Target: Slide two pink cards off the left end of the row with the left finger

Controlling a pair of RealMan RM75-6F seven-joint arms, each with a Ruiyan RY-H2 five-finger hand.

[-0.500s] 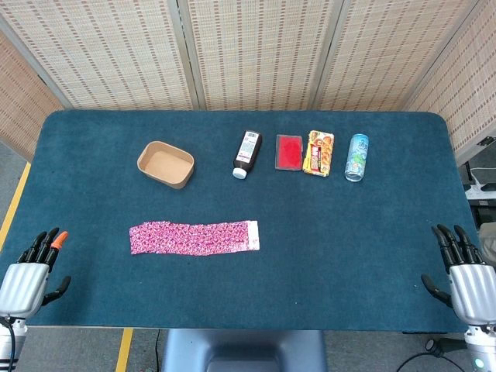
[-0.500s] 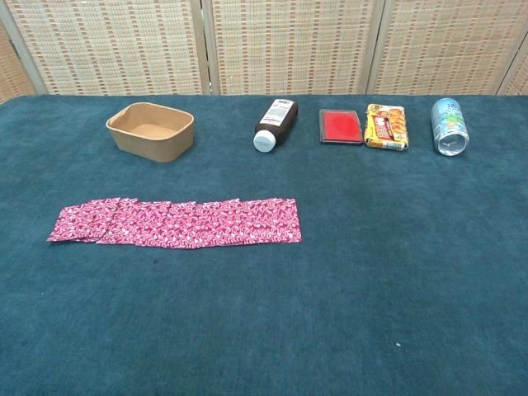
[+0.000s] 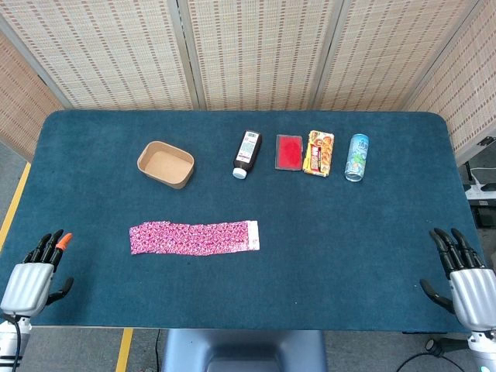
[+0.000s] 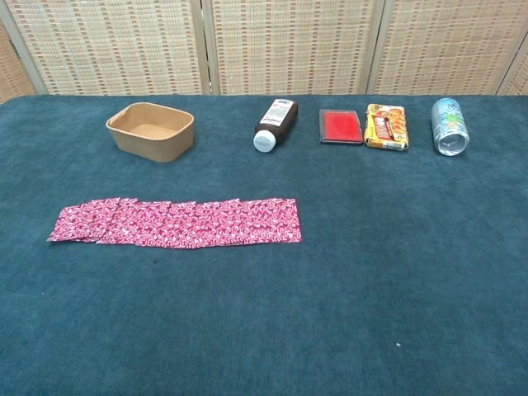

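Observation:
A row of overlapping pink patterned cards (image 3: 194,237) lies on the blue table, also seen in the chest view as the card row (image 4: 176,222). My left hand (image 3: 35,271) hovers at the table's front left corner, well to the left of the row's left end, fingers apart and holding nothing; one fingertip is orange. My right hand (image 3: 463,273) is at the front right corner, fingers spread and empty. Neither hand shows in the chest view.
Along the back stand a brown paper bowl (image 3: 166,163), a dark bottle lying down (image 3: 246,153), a red flat box (image 3: 289,152), a snack packet (image 3: 318,153) and a can on its side (image 3: 356,157). Woven screens stand behind the table.
Both hands are about where they were. The cards have not moved.

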